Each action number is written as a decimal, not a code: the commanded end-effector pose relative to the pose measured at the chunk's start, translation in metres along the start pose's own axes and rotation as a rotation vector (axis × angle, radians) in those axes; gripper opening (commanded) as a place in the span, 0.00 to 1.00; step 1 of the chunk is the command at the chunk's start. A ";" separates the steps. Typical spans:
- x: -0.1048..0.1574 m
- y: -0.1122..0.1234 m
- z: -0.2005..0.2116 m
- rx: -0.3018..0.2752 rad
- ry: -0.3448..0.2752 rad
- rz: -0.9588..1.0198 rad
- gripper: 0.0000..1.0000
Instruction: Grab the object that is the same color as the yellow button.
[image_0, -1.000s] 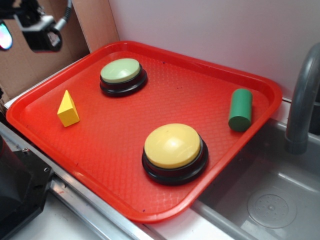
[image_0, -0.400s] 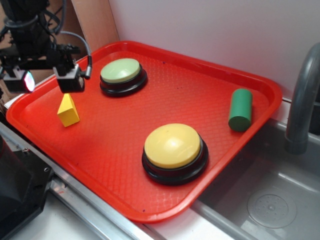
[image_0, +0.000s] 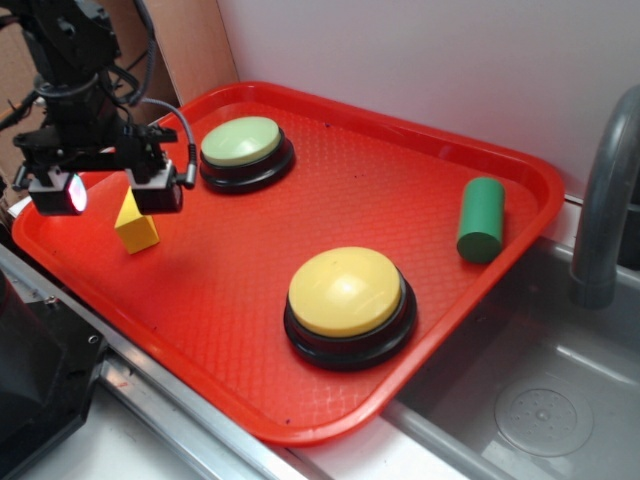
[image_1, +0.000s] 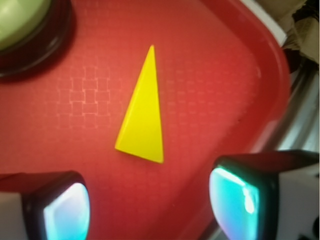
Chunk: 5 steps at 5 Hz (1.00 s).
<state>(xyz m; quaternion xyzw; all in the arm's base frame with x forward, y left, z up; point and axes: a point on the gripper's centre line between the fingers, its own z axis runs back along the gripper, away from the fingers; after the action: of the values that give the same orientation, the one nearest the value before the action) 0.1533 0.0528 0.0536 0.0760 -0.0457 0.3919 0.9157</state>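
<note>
Exterior view shows a red plastic tray (image_0: 420, 150) as the largest thing, lying beside a grey sink basin (image_0: 540, 400) with a grey faucet pipe (image_0: 605, 200) rising at the right. On the tray, the yellow button (image_0: 345, 290) (a big dome on a black round base) sits toward the near edge, right of centre. A pale green button (image_0: 242, 142) on its own black base stands near the far left corner. A green cylinder (image_0: 481, 219) lies close to the right edge. The small yellow wedge block (image_0: 134, 228) stands near the left edge of the tray, its pointed top partly covered by the arm.

The gripper (image_0: 105, 192) hangs just over the wedge, fingers spread wide with one on each side of it, holding nothing. From the wrist view the yellow wedge block (image_1: 142, 112) appears as a narrow triangle on the red tray (image_1: 210, 60), just ahead of the gap between the two fingertips (image_1: 60, 210) at the bottom corners, and neither fingertip touches it. The green button's edge (image_1: 20, 20) fills the upper left corner of that view
</note>
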 end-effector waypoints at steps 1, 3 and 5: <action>0.018 0.000 -0.021 -0.036 -0.045 0.020 1.00; 0.025 0.003 -0.038 -0.056 -0.043 0.029 1.00; 0.023 0.001 -0.032 -0.062 -0.054 0.031 0.00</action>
<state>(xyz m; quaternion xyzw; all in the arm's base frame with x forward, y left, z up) 0.1687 0.0723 0.0198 0.0591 -0.0691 0.4050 0.9098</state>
